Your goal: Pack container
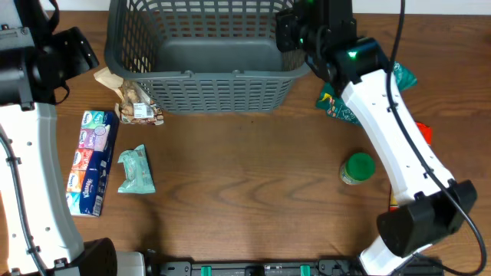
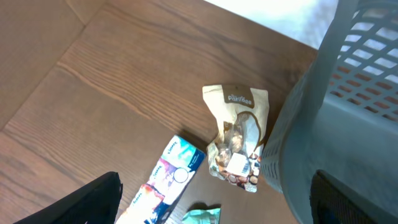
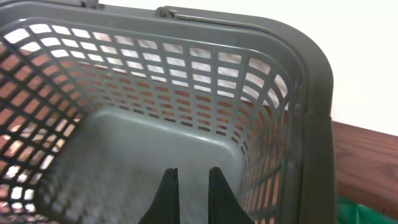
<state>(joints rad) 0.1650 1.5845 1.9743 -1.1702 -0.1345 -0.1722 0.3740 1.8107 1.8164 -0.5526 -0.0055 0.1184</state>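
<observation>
Container [image 1: 199, 74] count one, jar [image 1: 358, 167] one; left tool [image 2: 216, 180], right tool [image 3: 193, 186] released.

Overhead camera looking straight down on the whole surface [image 1: 253, 169], left wrist view angling down beside the basket [image 2: 305, 118] corner, right wrist view close inside the same basket, shared by all three

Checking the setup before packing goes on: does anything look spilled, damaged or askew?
Nothing stands out. The basket stands upright and empty, undamaged as far as shown. The snack bag, tissue pack and green-lidded jar sit intact on the table, nothing spilled.
</observation>
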